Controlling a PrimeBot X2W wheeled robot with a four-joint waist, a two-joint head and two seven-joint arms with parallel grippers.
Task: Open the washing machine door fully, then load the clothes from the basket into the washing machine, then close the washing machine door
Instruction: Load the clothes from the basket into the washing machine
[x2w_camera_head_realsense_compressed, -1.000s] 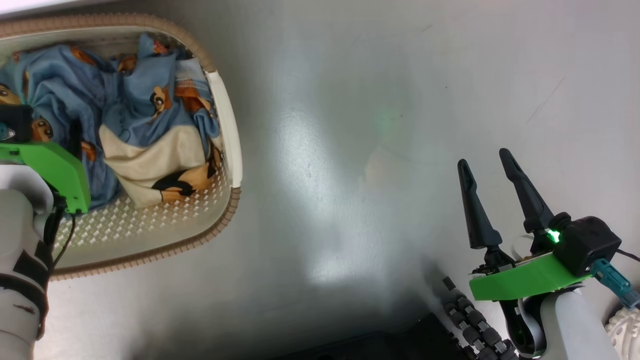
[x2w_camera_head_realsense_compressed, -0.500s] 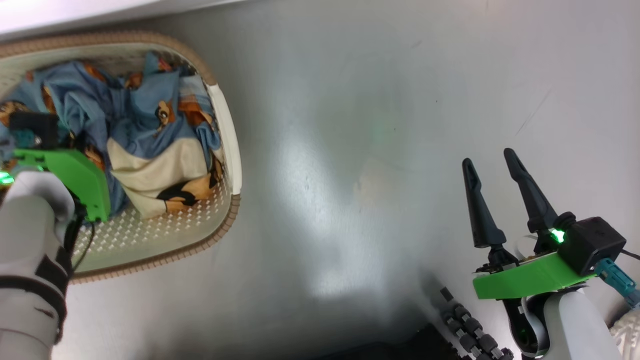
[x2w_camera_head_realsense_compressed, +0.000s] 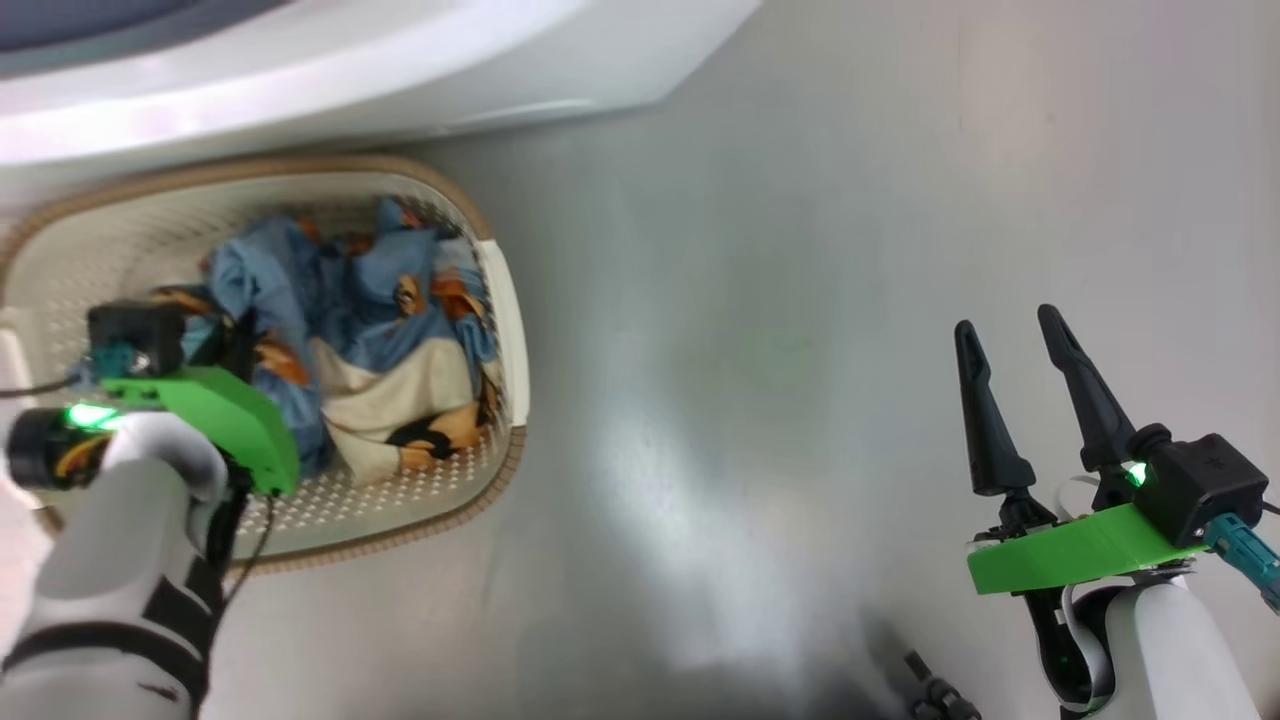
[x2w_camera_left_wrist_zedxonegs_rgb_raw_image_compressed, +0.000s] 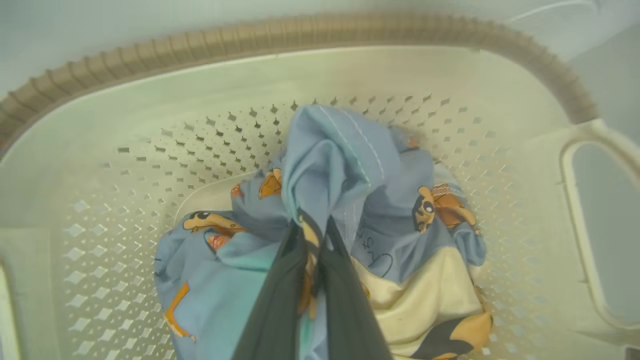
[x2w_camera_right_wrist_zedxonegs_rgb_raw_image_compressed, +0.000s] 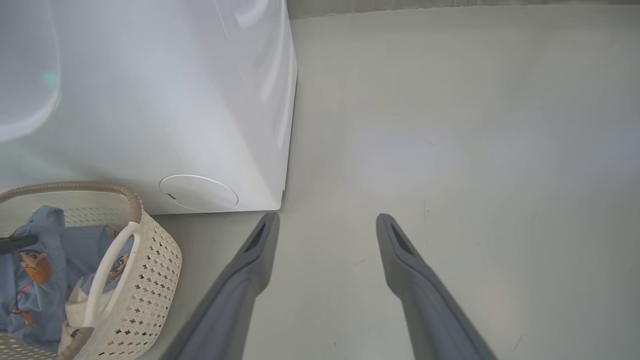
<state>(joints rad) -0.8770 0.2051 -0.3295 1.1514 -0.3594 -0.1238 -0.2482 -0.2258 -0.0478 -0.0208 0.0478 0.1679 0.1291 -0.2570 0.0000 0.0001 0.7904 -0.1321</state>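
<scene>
Clothes (x2w_camera_left_wrist_zedxonegs_rgb_raw_image_compressed: 330, 165) lie heaped in the basket (x2w_camera_left_wrist_zedxonegs_rgb_raw_image_compressed: 150, 125), on the floor (x2w_camera_head_realsense_compressed: 750, 400) just beside the washer (x2w_camera_head_realsense_compressed: 400, 70). Your left end effector (x2w_camera_left_wrist_zedxonegs_rgb_raw_image_compressed: 312, 225) pinches a blue fold at the heap's top, so lift from there. Your right end effector (x2w_camera_head_realsense_compressed: 1007, 325), spread and empty, hangs well apart.

A laundry area is indicated: a big white boxy washing machine (x2w_camera_right_wrist_zedxonegs_rgb_raw_image_compressed: 150, 100) is stood on a bare, smooth pale-grey floor (x2w_camera_right_wrist_zedxonegs_rgb_raw_image_compressed: 450, 125), and a small cream perforated plastic basket (x2w_camera_right_wrist_zedxonegs_rgb_raw_image_compressed: 150, 280) with a brown woven-look rim, filled with soft light-blue cartoon-printed clothes (x2w_camera_left_wrist_zedxonegs_rgb_raw_image_compressed: 330, 165), is set just beside it.
</scene>
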